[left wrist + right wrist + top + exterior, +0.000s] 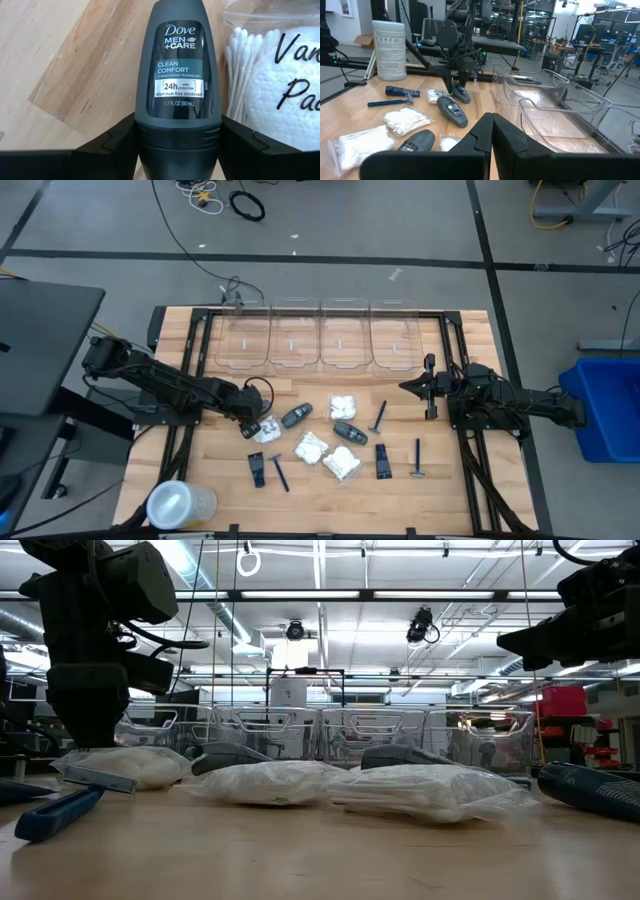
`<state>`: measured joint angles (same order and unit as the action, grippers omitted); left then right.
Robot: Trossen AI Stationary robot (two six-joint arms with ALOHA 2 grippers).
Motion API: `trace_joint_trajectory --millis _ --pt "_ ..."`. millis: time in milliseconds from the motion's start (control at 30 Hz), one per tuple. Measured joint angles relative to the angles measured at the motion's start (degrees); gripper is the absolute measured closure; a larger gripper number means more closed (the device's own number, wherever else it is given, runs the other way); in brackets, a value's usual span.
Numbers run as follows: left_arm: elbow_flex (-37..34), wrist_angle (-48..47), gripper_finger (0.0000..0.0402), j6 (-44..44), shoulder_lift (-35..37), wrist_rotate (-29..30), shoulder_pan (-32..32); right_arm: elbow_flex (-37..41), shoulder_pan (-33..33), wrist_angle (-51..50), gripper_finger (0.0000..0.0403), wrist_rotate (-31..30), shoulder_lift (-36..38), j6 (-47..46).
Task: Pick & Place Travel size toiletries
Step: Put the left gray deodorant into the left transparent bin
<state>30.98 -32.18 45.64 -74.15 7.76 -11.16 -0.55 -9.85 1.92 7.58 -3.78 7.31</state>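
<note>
My left gripper (250, 426) points steeply down at the table's left middle, shut on a dark grey oval deodorant case (177, 65). A white packet of cotton swabs (270, 75) lies right beside that case. More toiletries lie spread on the wood: grey cases (297, 416) (349, 430), white packets (311, 447) (345, 405), black tubes (257, 469) (383, 461), blue razors (379, 416) (418, 458). My right gripper (405, 387) hangs level and shut above the table's right side, with nothing in it. My left gripper pinches the deodorant case between its two fingers, one finger (112, 147) on each narrow side of the black cap end (177, 145). The fingers come from above, slanting down, across the case. The case shows its label up and seems to lie on the wood.
A row of clear plastic bins (320, 340) stands along the far edge. A translucent round container (180, 505) sits at the near left corner. Bare wood lies between the bins and the toiletries, and along the near edge (330, 515).
</note>
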Motion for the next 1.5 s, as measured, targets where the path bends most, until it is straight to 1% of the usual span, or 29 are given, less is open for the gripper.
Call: trace_joint_trajectory --millis 233,767,933,1200,1500 --pt "0.04 -0.32 0.0178 0.21 0.68 -2.02 0.00 -0.01 0.02 0.00 0.0389 0.00 -0.01 0.00" --pt "5.09 -2.03 0.0183 -4.40 1.92 -1.41 0.00 -0.01 0.01 0.00 0.0389 0.01 0.00 0.00" --pt "8.18 -3.78 0.0178 -5.94 1.92 -1.41 0.00 -0.01 0.02 0.01 0.0389 -0.01 -0.01 0.00" --pt "14.51 -7.26 0.0182 -10.42 1.95 -1.24 0.00 0.00 0.01 -0.01 0.0389 0.00 -0.01 0.00" --pt "17.50 -7.40 0.0184 -12.90 1.95 -0.89 0.00 -0.01 0.01 0.01 0.0389 -0.01 -0.01 0.00"
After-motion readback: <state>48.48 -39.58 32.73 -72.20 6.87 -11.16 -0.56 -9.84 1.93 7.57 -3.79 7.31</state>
